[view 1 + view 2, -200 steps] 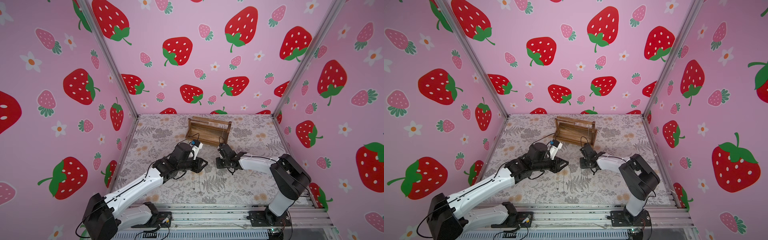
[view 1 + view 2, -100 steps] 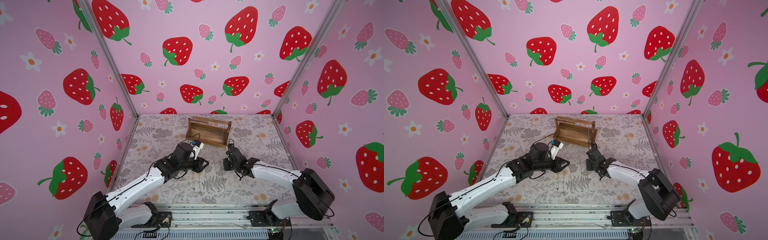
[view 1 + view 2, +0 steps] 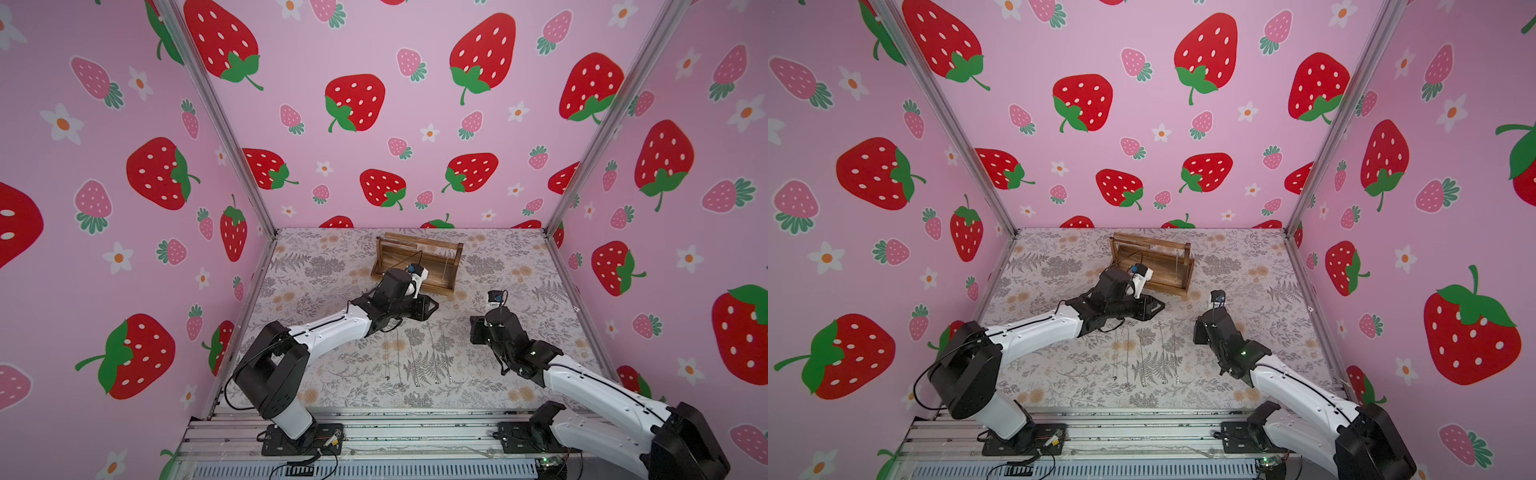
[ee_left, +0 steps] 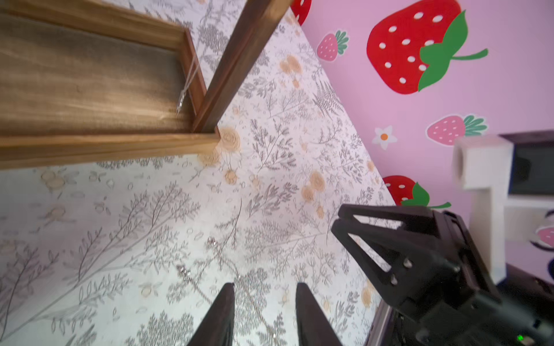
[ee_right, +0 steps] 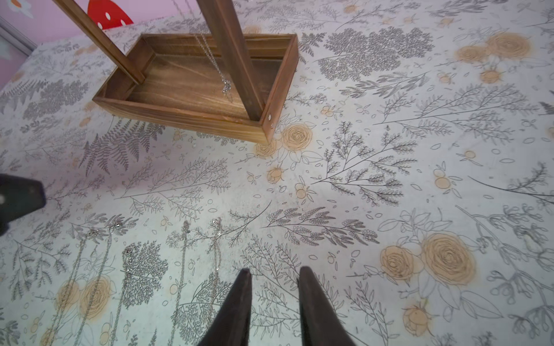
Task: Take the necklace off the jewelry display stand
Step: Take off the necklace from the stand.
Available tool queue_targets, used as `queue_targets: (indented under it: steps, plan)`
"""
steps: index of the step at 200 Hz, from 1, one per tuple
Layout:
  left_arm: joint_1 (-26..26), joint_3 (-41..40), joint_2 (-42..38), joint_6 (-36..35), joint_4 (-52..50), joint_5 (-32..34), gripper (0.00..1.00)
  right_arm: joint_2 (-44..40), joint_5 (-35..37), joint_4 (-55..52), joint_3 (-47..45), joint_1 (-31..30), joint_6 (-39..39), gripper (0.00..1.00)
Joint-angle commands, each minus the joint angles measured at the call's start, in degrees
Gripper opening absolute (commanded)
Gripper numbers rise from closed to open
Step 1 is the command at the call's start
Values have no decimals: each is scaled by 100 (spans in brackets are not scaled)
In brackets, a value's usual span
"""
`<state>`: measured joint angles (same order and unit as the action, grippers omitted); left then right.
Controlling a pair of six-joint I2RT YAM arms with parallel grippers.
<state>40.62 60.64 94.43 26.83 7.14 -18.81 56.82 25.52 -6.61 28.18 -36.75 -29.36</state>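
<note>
The left arm (image 3: 324, 330) reaches from 7 o'clock, and its left end effector (image 3: 433, 307) points toward 3 o'clock with jaws slightly parted, holding nothing. The right arm (image 3: 582, 384) rises from 5 o'clock. The right end effector (image 5: 274, 277) is likewise parted, holding nothing.

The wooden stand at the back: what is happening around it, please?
Two robot arms are taking necklaces off the jewelry display stand. One necklace hangs on it; several other necklaces lie in a row on the floral cloth. The left pincer and the right pincer both hover open and empty above the cloth, short of the stand.
</note>
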Motion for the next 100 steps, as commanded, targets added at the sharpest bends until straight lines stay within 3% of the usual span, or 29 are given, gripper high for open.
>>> queue_targets:
  steps: [1,46,100]
  plan:
    - [-17,448,167,-152,651,230,36,-280,-21,37,-153,211,-198,29]
    - [-61,659,343,-503,870,691,36,-699,-214,-102,-287,610,-375,30]
    - [-321,963,726,-650,1227,469,36,-800,-477,-147,-298,840,-430,30]
